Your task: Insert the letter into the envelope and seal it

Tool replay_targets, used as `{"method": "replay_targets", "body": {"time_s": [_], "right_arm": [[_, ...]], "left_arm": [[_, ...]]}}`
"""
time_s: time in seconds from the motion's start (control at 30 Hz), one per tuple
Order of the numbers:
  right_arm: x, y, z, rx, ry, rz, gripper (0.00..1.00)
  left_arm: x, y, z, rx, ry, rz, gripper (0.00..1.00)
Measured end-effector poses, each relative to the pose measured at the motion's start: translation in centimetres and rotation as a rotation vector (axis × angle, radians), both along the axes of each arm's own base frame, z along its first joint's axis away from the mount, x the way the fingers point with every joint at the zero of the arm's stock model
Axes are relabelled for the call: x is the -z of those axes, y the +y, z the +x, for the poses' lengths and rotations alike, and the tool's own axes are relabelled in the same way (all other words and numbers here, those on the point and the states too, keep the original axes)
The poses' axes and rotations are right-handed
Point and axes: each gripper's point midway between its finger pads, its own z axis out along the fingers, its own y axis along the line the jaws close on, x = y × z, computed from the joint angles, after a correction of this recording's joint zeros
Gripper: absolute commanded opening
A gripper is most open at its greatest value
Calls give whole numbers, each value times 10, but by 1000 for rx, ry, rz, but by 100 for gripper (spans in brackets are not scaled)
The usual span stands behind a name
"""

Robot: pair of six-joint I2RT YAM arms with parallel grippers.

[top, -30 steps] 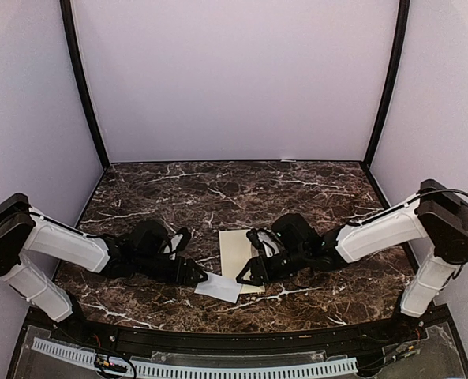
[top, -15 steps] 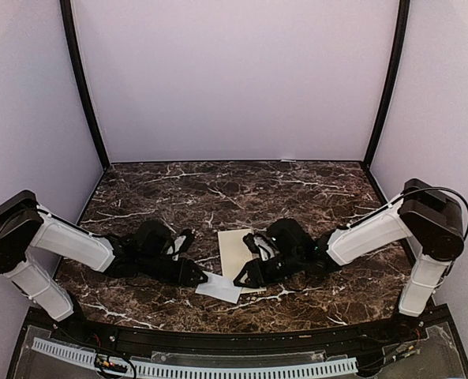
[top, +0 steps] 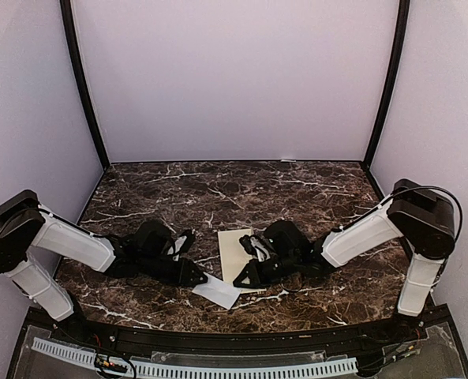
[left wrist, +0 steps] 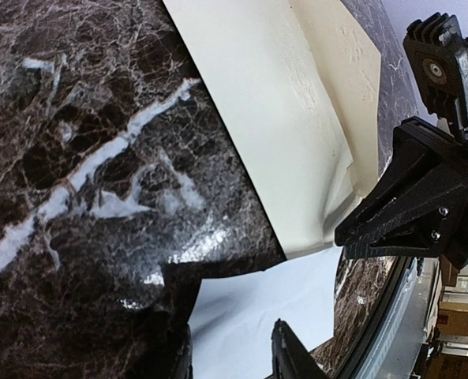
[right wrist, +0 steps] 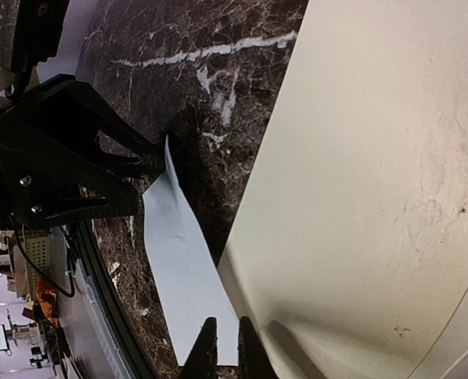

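Top view: we find the letter flat on the marble table between the arms, near corner meeting the cream envelope; left wrist: left gripper part-open astride the letter; right wrist: right gripper nearly closed at its edge; letter judged light, limp, slippery, so pinch its curled corner.

1. We see envelope mid-table, w/ sheet just before it, touching its near-left corner.
2. L gripper sits left of sheet; R gripper right of it, at envelope's near edge.
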Motion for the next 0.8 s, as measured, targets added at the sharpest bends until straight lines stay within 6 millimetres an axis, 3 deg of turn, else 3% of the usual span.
{"method": "replay_targets", "body": {"time_s": [0.13,0.27,0.43,0.57,0.7,0.8], "right_arm": [[-5,5,0,-8,4,33,2],[-9,8,-1,-17,9,57,16],[-5,6,-1,-23,-7,33,33],[-3,3,-1,-54,-37,-7,37],[-17,14,6,-96,-87,-9,41],[-29,26,13,-127,-128,7,43]], "left_arm": [[-1,-1,1,0,-5,-5,34],[-1,-1,1,-2,-4,-8,35],[-2,3,1,-17,-10,1,49],[-24,10,3,-48,-52,-8,56],[-51,12,3,-80,-69,-63,57],[-53,15,-6,-100,-26,-92,57]]}}
